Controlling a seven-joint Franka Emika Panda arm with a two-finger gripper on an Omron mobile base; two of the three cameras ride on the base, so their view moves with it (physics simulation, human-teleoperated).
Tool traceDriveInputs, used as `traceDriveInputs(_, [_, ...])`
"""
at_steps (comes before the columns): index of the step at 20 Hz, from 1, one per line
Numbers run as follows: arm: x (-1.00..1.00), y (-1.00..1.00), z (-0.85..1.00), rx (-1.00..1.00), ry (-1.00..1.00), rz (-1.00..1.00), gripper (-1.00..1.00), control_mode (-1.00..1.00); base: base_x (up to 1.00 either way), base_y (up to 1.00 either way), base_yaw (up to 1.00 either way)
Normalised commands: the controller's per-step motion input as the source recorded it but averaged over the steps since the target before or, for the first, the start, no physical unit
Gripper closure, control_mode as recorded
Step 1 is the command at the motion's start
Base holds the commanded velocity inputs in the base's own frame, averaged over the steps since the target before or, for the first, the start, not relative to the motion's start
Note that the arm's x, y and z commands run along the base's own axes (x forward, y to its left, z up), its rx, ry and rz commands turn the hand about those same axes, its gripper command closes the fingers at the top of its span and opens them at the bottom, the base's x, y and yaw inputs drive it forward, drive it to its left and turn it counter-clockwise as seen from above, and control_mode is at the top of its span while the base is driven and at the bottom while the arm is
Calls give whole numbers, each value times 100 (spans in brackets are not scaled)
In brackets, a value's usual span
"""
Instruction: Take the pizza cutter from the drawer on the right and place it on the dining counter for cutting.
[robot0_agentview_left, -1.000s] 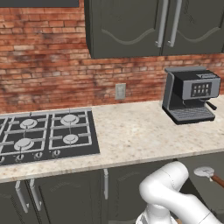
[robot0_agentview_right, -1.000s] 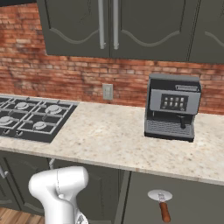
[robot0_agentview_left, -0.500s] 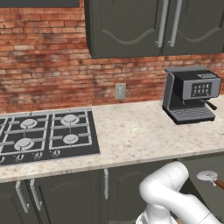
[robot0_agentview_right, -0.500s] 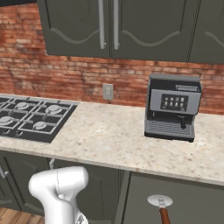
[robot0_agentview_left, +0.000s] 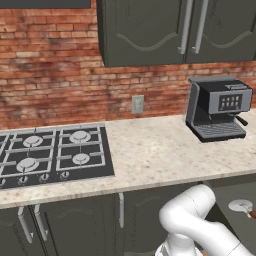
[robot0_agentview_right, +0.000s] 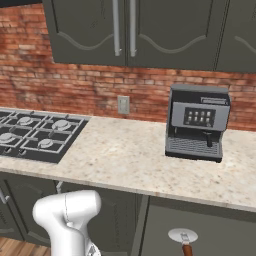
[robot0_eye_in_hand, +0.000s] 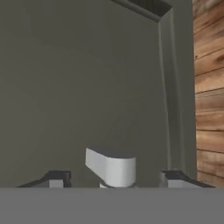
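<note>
The pizza cutter (robot0_agentview_right: 183, 237) lies in the pulled-out drawer (robot0_agentview_right: 220, 222) under the worktop. Its silvery round head points to the wall and its reddish-brown handle toward me. The cutter (robot0_agentview_left: 243, 205) also sits at the lower right edge of the left base view. In the hand view my gripper (robot0_eye_in_hand: 116, 179) faces the dark grey drawer front (robot0_eye_in_hand: 65, 87). Its fingers are open, one on each side of the silver drawer handle (robot0_eye_in_hand: 111, 166), and neither touches it. The dining counter is out of view.
A black gas hob (robot0_agentview_left: 47, 157) sits at the left of the beige worktop (robot0_agentview_left: 150, 150), and a coffee machine (robot0_agentview_right: 197, 122) at the right. Dark wall cabinets (robot0_agentview_right: 130, 30) hang above. Cabinet doors with vertical silver handles (robot0_agentview_left: 120, 210) stand below. Wooden floor (robot0_eye_in_hand: 210, 87) shows beside the drawer front.
The drawer has slid further out toward me, carrying the pizza cutter lower in both base views. My arm has stayed almost where it was.
</note>
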Motion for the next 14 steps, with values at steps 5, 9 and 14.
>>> traceDriveInputs(5, [-58, -14, 39, 0, 0, -3, -100, -100, 0, 0, 0])
traceDriveInputs(9, [-83, -18, 44, 0, 0, -1, -100, -100, 0, 0, 0])
traceDriveInputs(14, [-98, -32, 28, 0, 0, 0, -100, -100, 0, 0, 0])
